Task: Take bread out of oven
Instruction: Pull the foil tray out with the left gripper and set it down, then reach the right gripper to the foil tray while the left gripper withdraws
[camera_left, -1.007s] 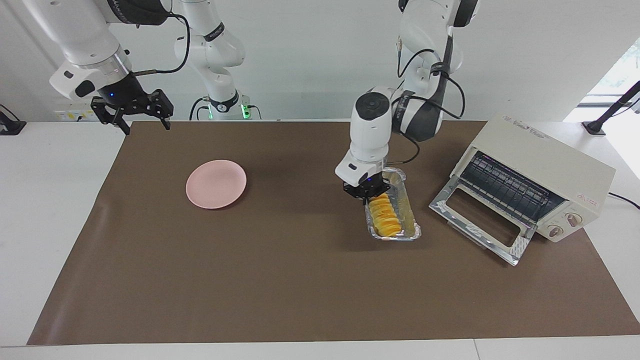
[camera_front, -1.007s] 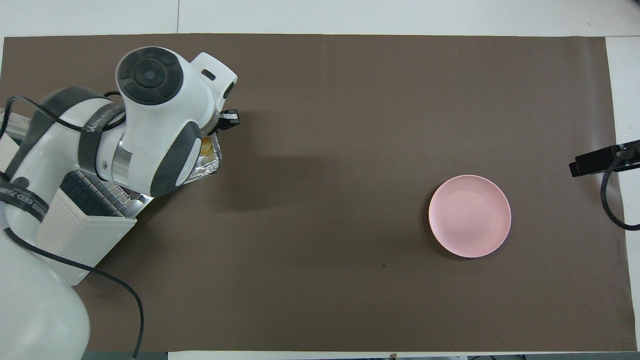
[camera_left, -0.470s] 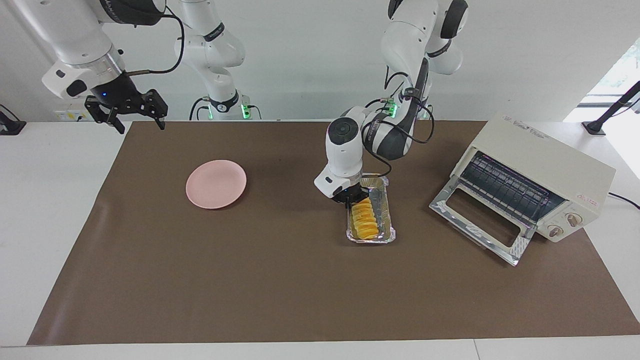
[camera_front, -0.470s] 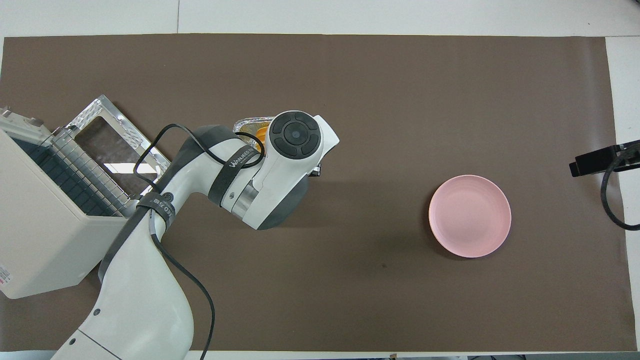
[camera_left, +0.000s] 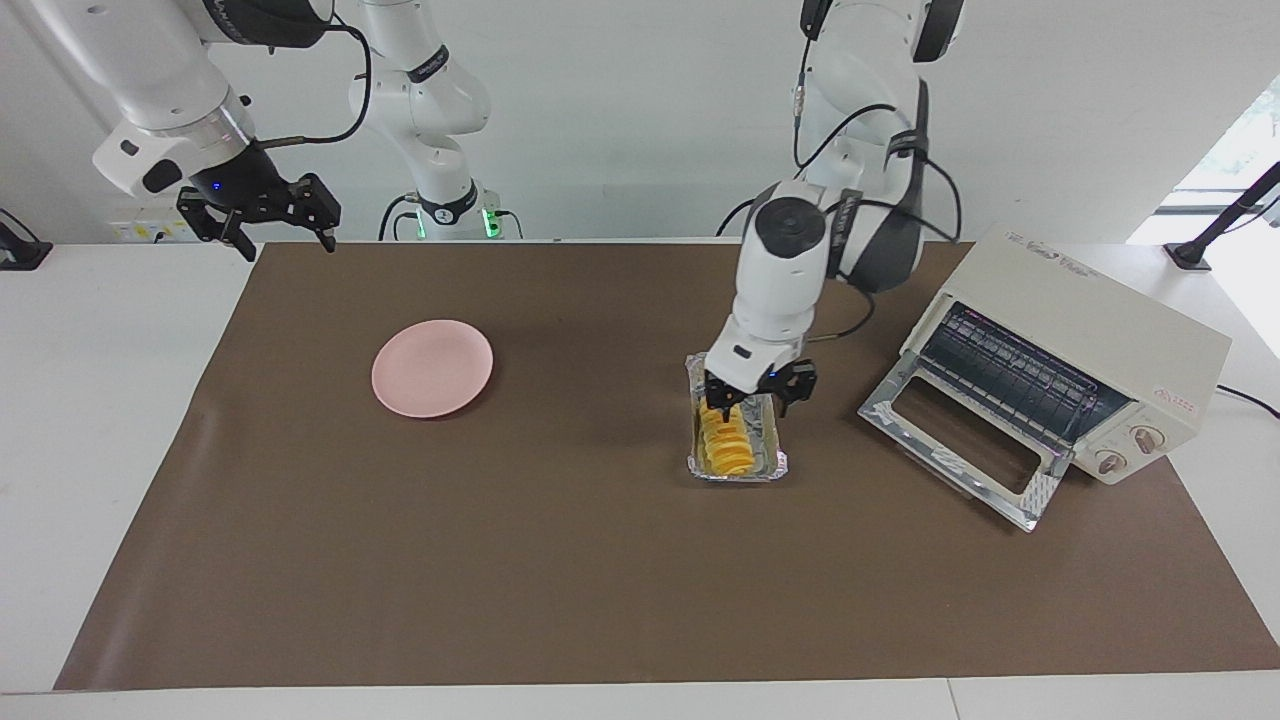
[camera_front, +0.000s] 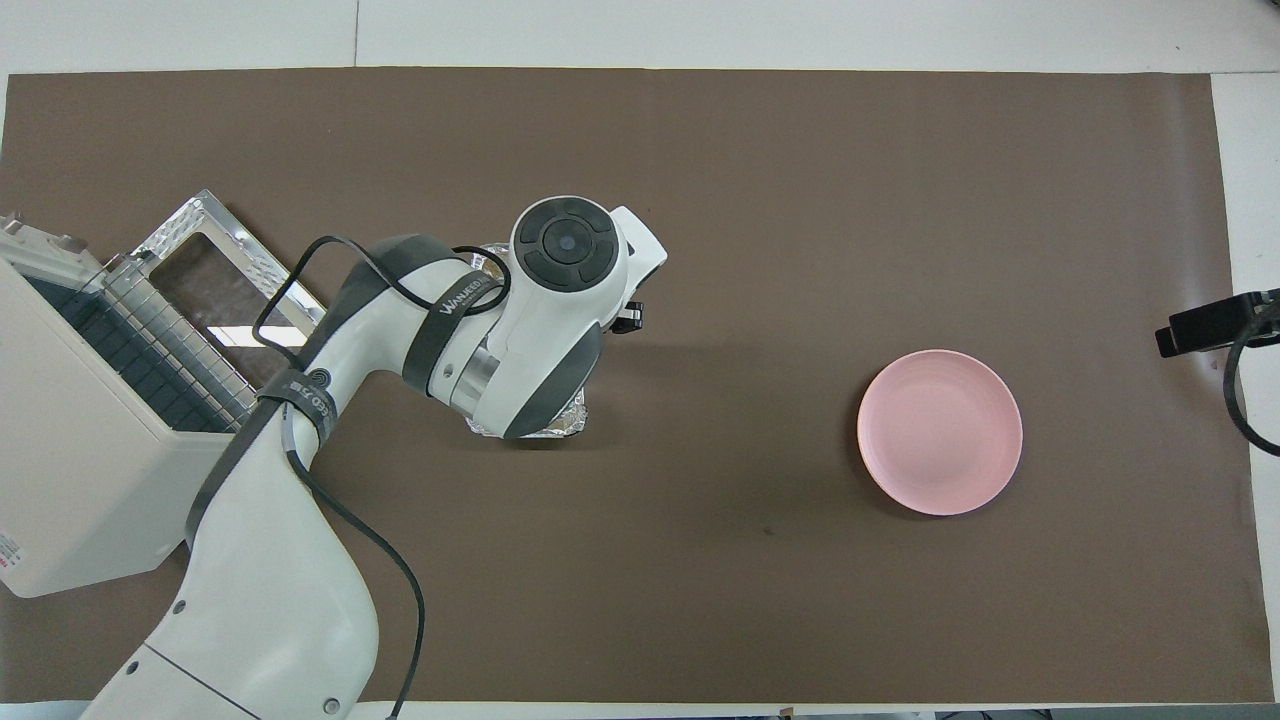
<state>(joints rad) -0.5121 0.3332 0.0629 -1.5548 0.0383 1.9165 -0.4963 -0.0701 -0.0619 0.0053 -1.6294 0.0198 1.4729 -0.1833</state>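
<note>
Facing view: bread under open left end effector.

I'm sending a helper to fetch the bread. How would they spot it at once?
Start at the cream oven with its door dropped open. Beside it on the brown mat sits a crinkled silver foil tray. The bread lies in that tray: a ridged golden-yellow loaf, the only yellow thing there.

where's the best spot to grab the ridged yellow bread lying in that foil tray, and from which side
Probably the middle of the ridged golden-yellow bread loaf, from straight above, fingers across its narrow width. It lies flat and lengthwise in the crinkled silver foil tray, whose raised walls block a side approach. The left tool already hangs open over it.
</note>
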